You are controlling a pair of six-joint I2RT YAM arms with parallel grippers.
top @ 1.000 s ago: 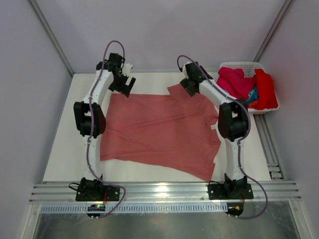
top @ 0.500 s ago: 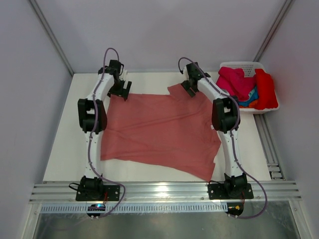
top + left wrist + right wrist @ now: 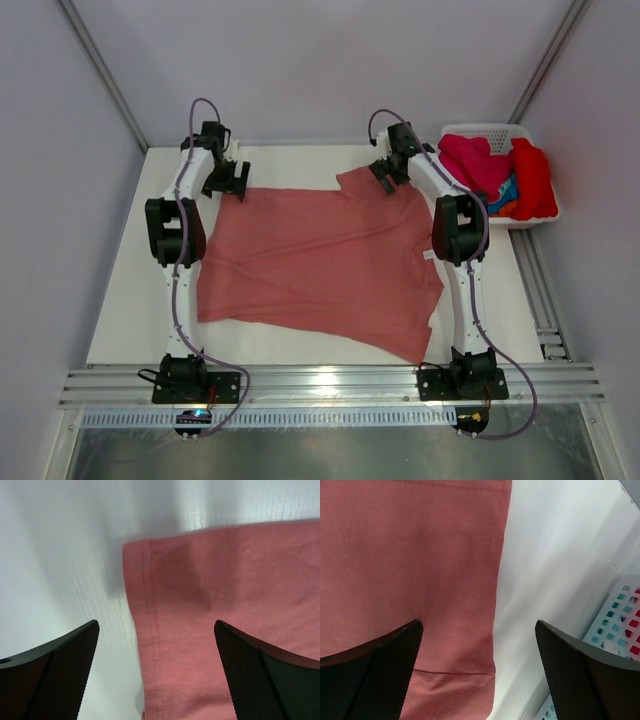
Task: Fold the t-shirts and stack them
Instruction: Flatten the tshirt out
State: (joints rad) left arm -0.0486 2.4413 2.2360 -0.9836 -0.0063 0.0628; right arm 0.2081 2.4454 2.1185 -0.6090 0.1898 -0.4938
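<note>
A salmon t-shirt (image 3: pixel 320 260) lies spread flat on the white table (image 3: pixel 130 300). My left gripper (image 3: pixel 232 183) is open just above the shirt's far left corner; the hemmed corner (image 3: pixel 150 605) shows between its jaws. My right gripper (image 3: pixel 388 174) is open above the shirt's far right edge; the shirt's edge and a seam (image 3: pixel 470 630) lie between its jaws. Magenta (image 3: pixel 472 163), red (image 3: pixel 532 180), blue and orange shirts sit piled in the basket.
A white plastic basket (image 3: pixel 470 131) stands at the far right corner of the table; its lattice wall (image 3: pixel 625 615) shows in the right wrist view. Grey walls enclose the table at the back and sides. A metal rail (image 3: pixel 330 385) runs along the near edge.
Both arms have reached lower: the left gripper moved slightly left to the shirt's far left corner, the right gripper moved down over the shirt's far right edge. The shirt lies as before.
</note>
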